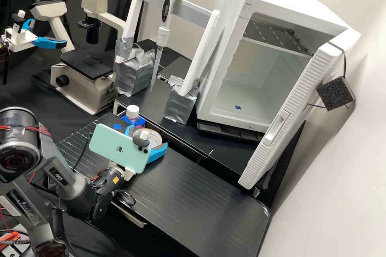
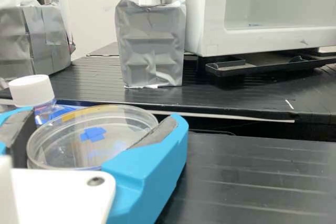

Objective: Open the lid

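High view: a round, clear plastic dish (image 1: 154, 135) sits on the black desk (image 1: 193, 192), between the blue fingers of the white hand (image 1: 148, 135).

Wrist view now: shallow, see-through, blue patch showing, yellowish strip along its rim; a finger either side, whether pressing I can't tell.

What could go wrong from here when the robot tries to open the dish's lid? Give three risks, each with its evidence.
Whole dish lifting: the gripper is around the clear dish, so it might take lid and base together.

Knocking the bottle: the white-capped bottle stands right by the dish, so a sideways move could bump it.

Cracking or slipping: the dish looks thin-walled, so an uneven squeeze might damage it or let it slide.
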### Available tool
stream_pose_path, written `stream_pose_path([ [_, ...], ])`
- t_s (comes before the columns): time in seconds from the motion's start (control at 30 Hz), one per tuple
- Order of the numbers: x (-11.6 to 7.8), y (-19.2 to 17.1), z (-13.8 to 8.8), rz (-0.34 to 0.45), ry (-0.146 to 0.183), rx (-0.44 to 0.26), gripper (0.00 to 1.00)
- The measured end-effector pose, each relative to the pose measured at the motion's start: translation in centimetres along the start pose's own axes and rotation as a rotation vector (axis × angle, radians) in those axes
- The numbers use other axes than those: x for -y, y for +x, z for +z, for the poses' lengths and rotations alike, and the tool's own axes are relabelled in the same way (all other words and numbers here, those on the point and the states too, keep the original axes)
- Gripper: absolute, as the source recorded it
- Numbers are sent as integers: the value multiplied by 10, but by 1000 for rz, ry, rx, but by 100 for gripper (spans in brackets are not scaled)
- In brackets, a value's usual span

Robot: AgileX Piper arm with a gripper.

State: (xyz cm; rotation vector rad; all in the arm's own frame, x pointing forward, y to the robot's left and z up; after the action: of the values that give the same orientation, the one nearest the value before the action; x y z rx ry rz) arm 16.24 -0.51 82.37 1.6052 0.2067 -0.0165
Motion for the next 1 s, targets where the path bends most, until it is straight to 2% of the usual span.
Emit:
stream_pose_path([
  [0.43,-2,-3,-1,-1,-21,-5,0],
  [0.5,-1,-3,-3,-8,-17,-11,0],
  [0.67,-2,-6,-6,-16,-40,-23,0],
  [1.0,-4,-10,-14,-8,-48,-55,0],
])
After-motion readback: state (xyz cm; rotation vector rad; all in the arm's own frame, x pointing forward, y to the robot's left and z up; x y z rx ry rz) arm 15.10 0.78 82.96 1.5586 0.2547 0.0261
